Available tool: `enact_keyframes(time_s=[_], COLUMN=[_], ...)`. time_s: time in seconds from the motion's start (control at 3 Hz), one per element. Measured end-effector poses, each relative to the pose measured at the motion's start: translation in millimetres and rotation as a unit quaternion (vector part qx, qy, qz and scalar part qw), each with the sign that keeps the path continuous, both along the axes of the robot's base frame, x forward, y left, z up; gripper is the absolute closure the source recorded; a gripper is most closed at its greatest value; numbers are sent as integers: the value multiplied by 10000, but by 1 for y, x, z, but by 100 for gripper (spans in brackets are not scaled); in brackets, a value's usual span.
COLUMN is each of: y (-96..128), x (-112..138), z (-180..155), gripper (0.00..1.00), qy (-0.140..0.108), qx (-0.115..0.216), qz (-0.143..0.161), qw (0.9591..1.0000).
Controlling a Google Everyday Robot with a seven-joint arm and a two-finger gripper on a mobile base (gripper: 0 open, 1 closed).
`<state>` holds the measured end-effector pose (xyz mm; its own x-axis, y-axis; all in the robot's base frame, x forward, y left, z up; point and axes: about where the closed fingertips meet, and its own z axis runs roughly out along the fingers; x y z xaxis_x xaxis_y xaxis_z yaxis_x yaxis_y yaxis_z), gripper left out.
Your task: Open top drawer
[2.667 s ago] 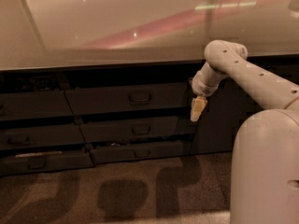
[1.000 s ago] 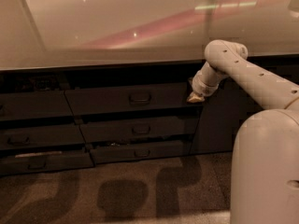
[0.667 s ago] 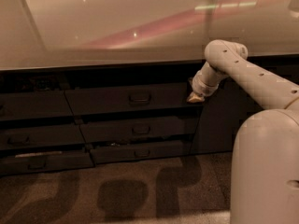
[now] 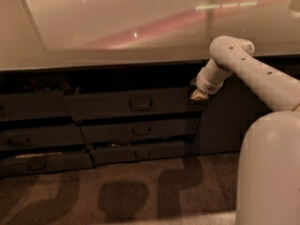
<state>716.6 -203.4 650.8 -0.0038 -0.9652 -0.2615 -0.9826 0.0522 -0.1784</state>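
The top drawer (image 4: pixel 108 104) is the widest dark grey front under the counter, with a small dark loop handle (image 4: pixel 140 103) at its centre. It looks slightly open. My gripper (image 4: pixel 198 95) hangs from the white arm at the drawer's upper right corner, well to the right of the handle and apart from it.
Two slimmer drawer fronts (image 4: pixel 140 131) (image 4: pixel 140 153) lie below the top drawer, the lowest slightly ajar. More drawers (image 4: pixel 40 137) stand at the left. A glossy beige counter (image 4: pixel 117 27) runs above. A tall dark cabinet door (image 4: pixel 225 116) is at the right. My white arm body (image 4: pixel 269 172) fills the lower right.
The gripper hung pointing down beside the drawer earlier; it has since closed at the drawer's top right corner. The drawer has moved out a little.
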Motion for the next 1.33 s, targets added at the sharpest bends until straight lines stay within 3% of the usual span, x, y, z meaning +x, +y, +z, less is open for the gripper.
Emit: enact_keyframes(time_s=[0.67,1.33], y=[0,2], x=[0,-5], z=[20,18], gripper=[100,100], qy=[2,-1], qx=[0,-18], qz=[0,48], qw=[10000,10000])
